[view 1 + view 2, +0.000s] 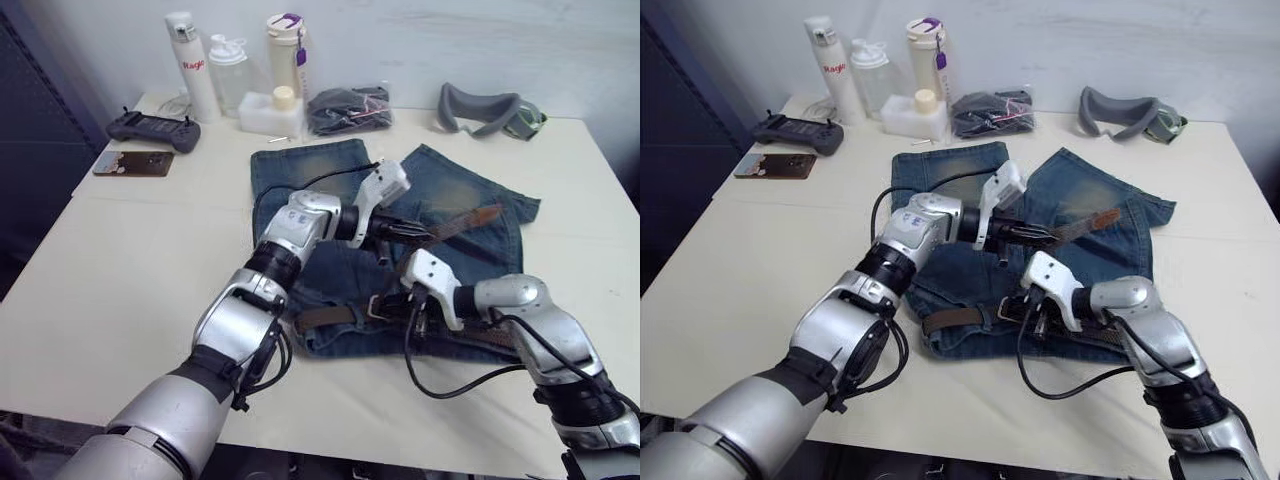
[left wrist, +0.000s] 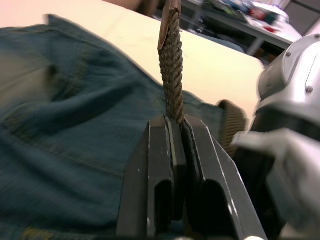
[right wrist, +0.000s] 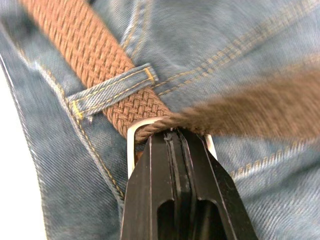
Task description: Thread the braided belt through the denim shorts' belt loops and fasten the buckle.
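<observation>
**Belt through the loops, free end pulled past the buckle**

Nearest the camera, the right gripper [image 3: 172, 137] has its two fingers pressed together on the buckle [image 3: 131, 142], pinning that silver frame at the front of the waistband. Just beyond it, the braided belt [image 3: 95, 55] passes under one of the belt loops [image 3: 112, 90]. At about 1 o'clock from there, the left gripper [image 2: 176, 122] is clamped on the belt's free end, which rises taut from the buckle toward 2 o'clock. The denim shorts [image 1: 470, 190] lie flat mid-table, waistband toward the robot.

Threading looks mostly done (at least along the waistband stretches I can see). What seems left is seating the prong and tucking the tail; I cannot tell whether the prong has caught. The belt is a dark-brown weave with a smooth, leather-like tip.
</observation>
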Controlling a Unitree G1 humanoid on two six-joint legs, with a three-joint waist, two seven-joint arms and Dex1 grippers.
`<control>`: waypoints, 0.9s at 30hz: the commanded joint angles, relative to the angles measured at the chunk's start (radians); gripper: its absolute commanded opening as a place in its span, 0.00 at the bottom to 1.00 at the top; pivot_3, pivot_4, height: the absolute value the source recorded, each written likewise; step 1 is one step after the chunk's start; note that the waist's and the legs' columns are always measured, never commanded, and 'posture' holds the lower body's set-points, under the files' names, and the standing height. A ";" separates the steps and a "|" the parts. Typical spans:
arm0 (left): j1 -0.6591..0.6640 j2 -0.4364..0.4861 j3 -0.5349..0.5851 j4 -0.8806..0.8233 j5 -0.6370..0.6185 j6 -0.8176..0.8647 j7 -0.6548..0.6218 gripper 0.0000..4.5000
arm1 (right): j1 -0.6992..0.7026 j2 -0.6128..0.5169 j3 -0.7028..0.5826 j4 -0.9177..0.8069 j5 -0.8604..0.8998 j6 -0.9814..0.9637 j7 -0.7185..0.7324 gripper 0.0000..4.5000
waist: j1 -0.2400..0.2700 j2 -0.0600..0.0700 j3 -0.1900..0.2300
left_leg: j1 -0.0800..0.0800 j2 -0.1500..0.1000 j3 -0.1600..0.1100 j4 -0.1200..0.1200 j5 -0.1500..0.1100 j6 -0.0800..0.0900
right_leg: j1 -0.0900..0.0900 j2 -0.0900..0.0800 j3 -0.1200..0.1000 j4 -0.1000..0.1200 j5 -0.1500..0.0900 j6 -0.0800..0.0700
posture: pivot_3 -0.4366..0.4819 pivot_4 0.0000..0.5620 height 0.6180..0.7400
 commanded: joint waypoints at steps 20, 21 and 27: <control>0.202 0.092 -0.157 -0.384 0.105 -0.078 0.091 0.00 | -0.080 -0.314 -0.092 -0.065 -0.105 -0.430 -0.132 0.85 | -0.009 -0.001 0.040 | -0.008 -0.003 0.000 0.011 0.006 0.005 | -0.004 0.001 -0.003 0.011 0.000 0.004 | 0.48 0.27 0.98; 0.200 0.093 -0.159 -0.383 0.106 -0.081 0.091 0.00 | -0.084 -0.317 -0.078 -0.050 -0.125 -0.454 -0.137 0.85 | -0.010 -0.001 0.040 | -0.008 -0.003 0.000 0.011 0.007 0.004 | -0.004 0.001 -0.003 0.011 0.000 0.004 | 0.48 0.27 0.98; 0.194 0.101 -0.165 -0.384 0.113 -0.091 0.082 0.00 | -0.099 -0.335 -0.064 0.021 -0.179 -0.550 -0.138 0.85 | -0.007 -0.001 0.040 | -0.010 -0.003 0.000 0.018 0.008 0.005 | -0.002 0.000 -0.003 0.012 0.000 0.005 | 0.48 0.27 0.98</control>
